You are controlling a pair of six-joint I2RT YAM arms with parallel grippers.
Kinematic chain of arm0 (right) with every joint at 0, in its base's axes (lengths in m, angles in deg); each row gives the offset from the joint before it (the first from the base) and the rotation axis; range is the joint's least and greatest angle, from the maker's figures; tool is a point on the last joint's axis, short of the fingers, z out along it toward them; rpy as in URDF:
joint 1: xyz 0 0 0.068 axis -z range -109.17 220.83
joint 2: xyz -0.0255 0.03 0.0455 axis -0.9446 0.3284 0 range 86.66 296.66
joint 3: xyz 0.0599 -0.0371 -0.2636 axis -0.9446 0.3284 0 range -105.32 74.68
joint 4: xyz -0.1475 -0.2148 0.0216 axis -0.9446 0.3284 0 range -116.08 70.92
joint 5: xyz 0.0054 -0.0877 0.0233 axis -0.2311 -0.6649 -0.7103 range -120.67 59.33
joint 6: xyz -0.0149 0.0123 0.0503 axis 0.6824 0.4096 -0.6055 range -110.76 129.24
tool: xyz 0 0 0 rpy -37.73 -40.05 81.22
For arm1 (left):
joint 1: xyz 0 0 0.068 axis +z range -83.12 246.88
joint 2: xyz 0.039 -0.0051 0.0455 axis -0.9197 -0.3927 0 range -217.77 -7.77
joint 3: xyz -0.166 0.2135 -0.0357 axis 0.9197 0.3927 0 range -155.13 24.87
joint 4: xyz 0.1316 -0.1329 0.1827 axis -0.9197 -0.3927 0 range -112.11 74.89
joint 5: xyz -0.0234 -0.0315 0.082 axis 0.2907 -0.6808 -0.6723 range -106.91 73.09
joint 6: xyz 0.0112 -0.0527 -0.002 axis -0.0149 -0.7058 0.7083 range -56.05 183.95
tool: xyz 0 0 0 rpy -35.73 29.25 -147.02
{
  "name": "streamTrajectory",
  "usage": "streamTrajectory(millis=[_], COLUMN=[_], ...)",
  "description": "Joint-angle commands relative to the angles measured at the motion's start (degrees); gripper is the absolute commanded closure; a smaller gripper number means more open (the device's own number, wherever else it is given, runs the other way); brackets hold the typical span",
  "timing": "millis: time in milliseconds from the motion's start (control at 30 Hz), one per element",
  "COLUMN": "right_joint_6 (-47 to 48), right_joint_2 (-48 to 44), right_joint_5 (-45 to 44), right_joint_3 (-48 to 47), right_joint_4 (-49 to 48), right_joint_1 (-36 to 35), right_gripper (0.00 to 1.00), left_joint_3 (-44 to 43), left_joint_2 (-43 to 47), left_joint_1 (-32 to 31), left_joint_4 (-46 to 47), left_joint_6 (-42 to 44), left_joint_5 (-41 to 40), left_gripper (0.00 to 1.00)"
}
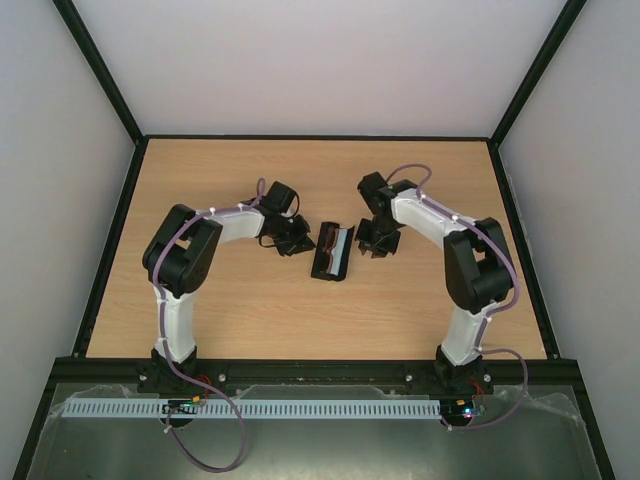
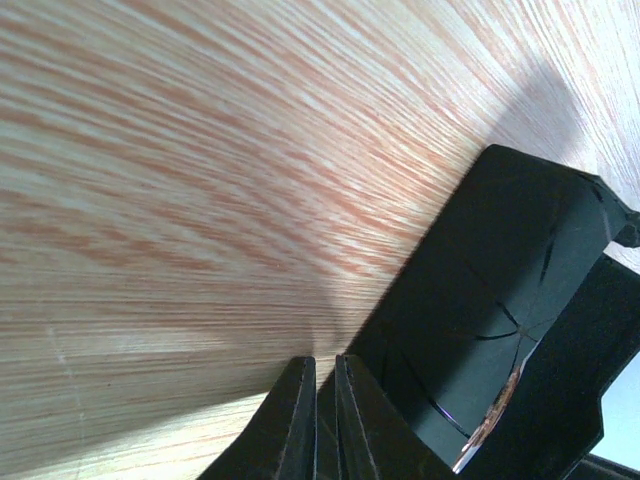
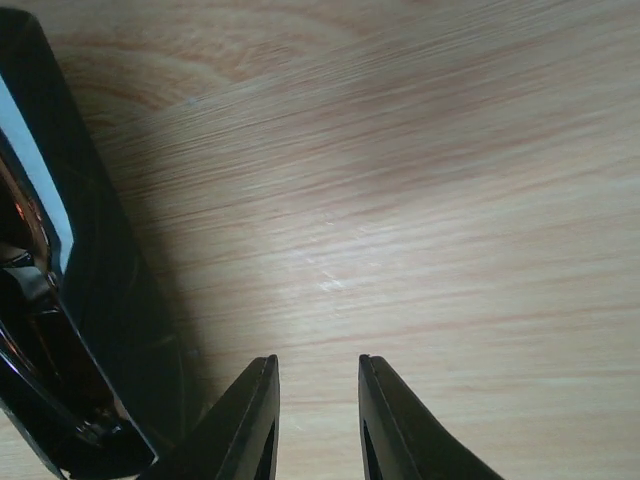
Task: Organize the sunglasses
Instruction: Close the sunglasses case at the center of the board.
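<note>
Centrally, cased sunglasses [image 1: 327, 244] lie well off table [image 1: 250, 310] edges.

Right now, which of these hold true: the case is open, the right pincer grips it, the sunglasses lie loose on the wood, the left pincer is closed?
1. The black case lies open on the table between the arms. True.
2. The right pincer grips the case. False: it stands open over bare wood beside it.
3. The sunglasses lie loose on the wood. False: they sit inside the case.
4. The left pincer is closed. True.
</note>
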Motion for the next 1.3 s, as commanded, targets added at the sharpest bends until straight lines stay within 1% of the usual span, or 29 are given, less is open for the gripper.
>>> streamTrajectory(millis=[0, 100, 233, 367, 433, 733, 767, 867, 933, 1000, 1067, 1167, 1267], right_joint_6=[-1.6, -1.76, -0.41, -0.01, 0.06, 1.07, 1.44, 2.4, 3.17, 3.49, 2.8, 0.38, -3.48], right_joint_2=[3.13, 5.65, 10.08, 11.99, 12.69, 15.31, 15.52, 13.76, 11.51, 7.32, 2.16, -5.16, -11.12], right_joint_5=[7.58, 8.99, 9.79, 9.33, 9.22, 8.82, 8.43, 6.31, 4.54, 4.48, 5.8, 9.0, 12.19], right_joint_3=[1.86, -1.21, -7.81, -12.43, -13.63, -13.73, -15.23, -17.35, -18.91, -17.19, -11.87, -0.93, 10.05], right_joint_4=[-7.2, -8.07, -5.59, -3.65, -3.04, -1.77, -0.93, 0.74, 3.24, 3.95, 3.15, -0.61, -6.5], right_joint_1=[-0.65, -1.42, -3.04, -4.83, -5.63, -8.11, -8.12, -8.12, -8.12, -8.12, -8.33, -9.51, -10.87], right_gripper=[0.77, 0.78, 0.79, 0.79, 0.8, 0.8, 0.8, 0.81, 0.78, 0.76, 0.76, 0.76, 0.78], left_joint_3=[0.76, 0.57, 0.4, -0.1, -0.38, 0.32, 0.59, 1.46, 2.04, 2.02, -0.24, -7.82, -18.1], left_joint_2=[1.58, 1.62, 1.29, 1.26, 1.18, 1.58, 1.8, 3.2, 4.73, 6.26, 6.16, 1.93, -4.61], left_joint_1=[0.32, 0.28, 0.04, -0.65, -1.13, -3.07, -3.06, -2.62, -0.99, 1.81, 4.85, 8.25, 9.42], left_joint_4=[-2.83, -3.2, -3.37, -3.77, -3.9, -3.12, -2.92, -3.01, -3.83, -4.28, -5.52, -8.15, -8.53], left_joint_6=[0.96, 1.32, 1.5, 1.56, 1.52, 0.38, 0.14, -0.08, 0.19, 0.83, 1.85, 3.46, 3.78], left_joint_5=[-0.51, -0.55, -0.47, -0.37, -0.4, -0.12, 0.02, 0.22, 0.17, -0.07, -0.14, 1.13, 3.34], left_gripper=[0.9, 0.9, 0.9, 0.9, 0.9, 0.9, 0.9, 0.9, 0.9, 0.89, 0.89, 0.87, 0.82])
